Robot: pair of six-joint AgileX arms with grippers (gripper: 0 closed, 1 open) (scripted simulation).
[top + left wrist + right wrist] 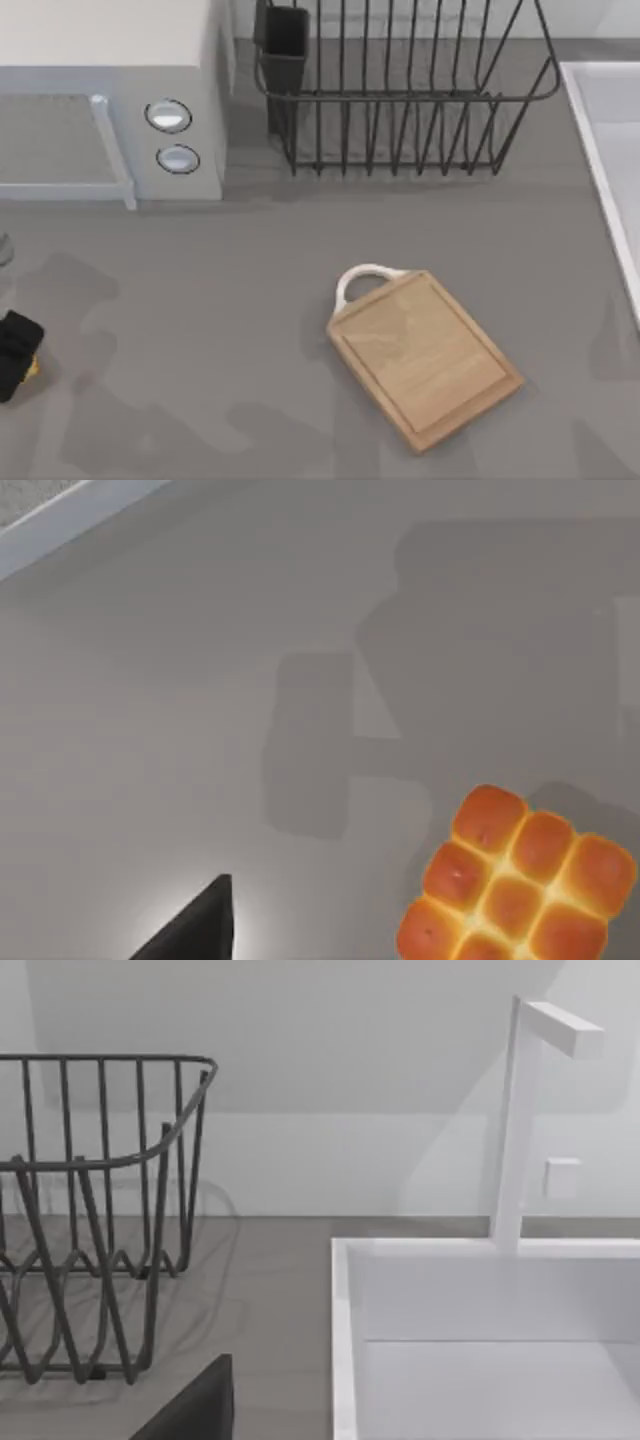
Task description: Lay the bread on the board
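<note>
The bread (pixel 515 880), a small bun block with an orange-brown crust and yellow seams, lies on the grey table. In the top view a yellow bit of it (pixel 34 369) peeks out beside my left gripper (pixel 15 355), which hovers over it at the far left edge. One dark finger (pixel 195 925) of that gripper stands off to one side of the bread without touching it. The light wooden board (pixel 425 360), with a white loop handle (pixel 362 278), lies right of centre with nothing on it. The right arm is parked, and one finger (pixel 195 1405) shows near the sink.
A white microwave (pixel 110 100) stands at the back left. A black wire dish rack (pixel 400 90) stands at the back centre. A white sink (pixel 610 150) with a tap (pixel 520 1130) lines the right edge. Open grey table lies between the bread and the board.
</note>
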